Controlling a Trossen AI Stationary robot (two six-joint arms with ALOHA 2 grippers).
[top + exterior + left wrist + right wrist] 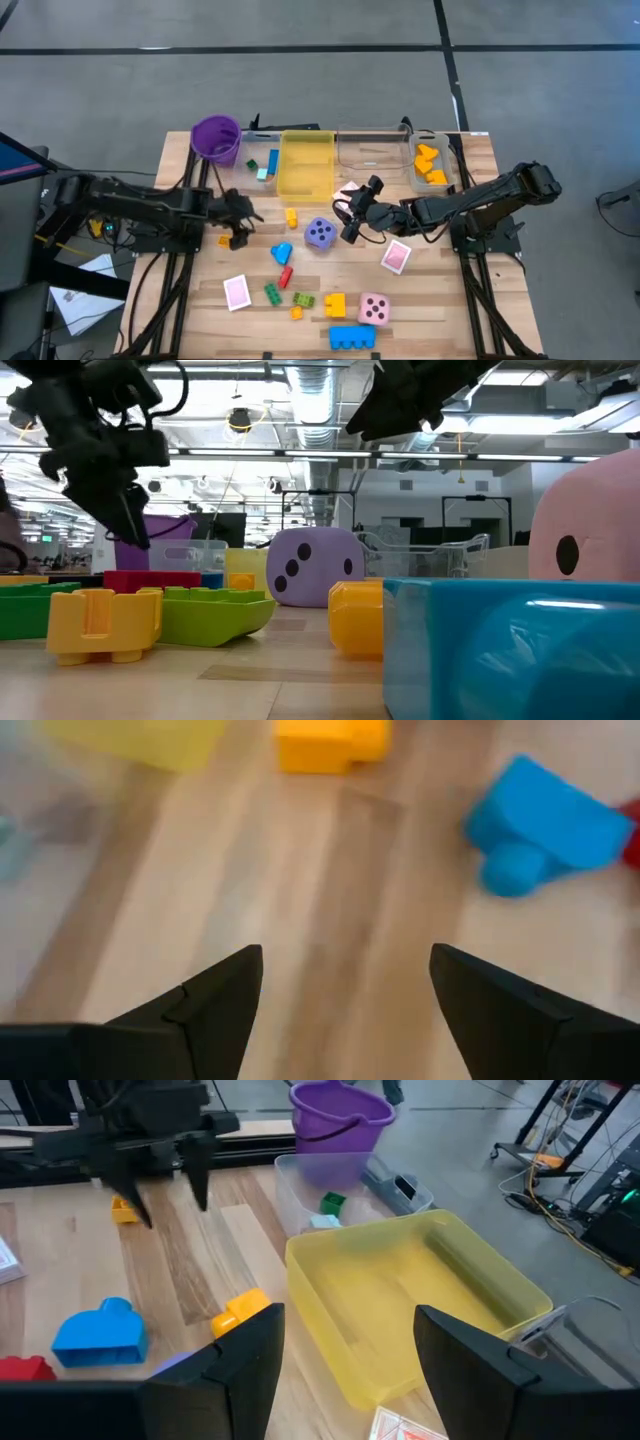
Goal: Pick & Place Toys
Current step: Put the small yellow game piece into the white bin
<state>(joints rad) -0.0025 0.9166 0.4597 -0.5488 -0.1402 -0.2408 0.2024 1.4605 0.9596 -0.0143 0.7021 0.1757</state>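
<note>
The left pincer (238,222) hung open and empty above the bare worktop (440,300), just left of the small yellow brick (291,216). In its wrist view that brick (330,742) and the blue brick (545,825) lay ahead of the spread fingers (210,1005), both well clear of them. The right pincer (352,222) was also open and empty, raised over the worktop between the purple die (320,234) and a pink-backed card (396,256), looking toward the yellow bin (420,1300).

The remaining toys lay loose on the worktop: a red brick (286,275), green bricks (272,293), a larger yellow brick (334,305), the pink die (374,309), a wide blue brick (352,337) and another card (236,292). A few orange bricks (430,165) sat in a clear bin (447,160).

The bricks were probably light, rigid and smooth, so a hold across two flat sides, not over the studs, would likely be steadiest. The dice looked soft and would probably give under pressure; opposite faces, taken gently, would suit. The cards lay flat and thin, likely the hardest to lift, perhaps needing an edge.
</note>
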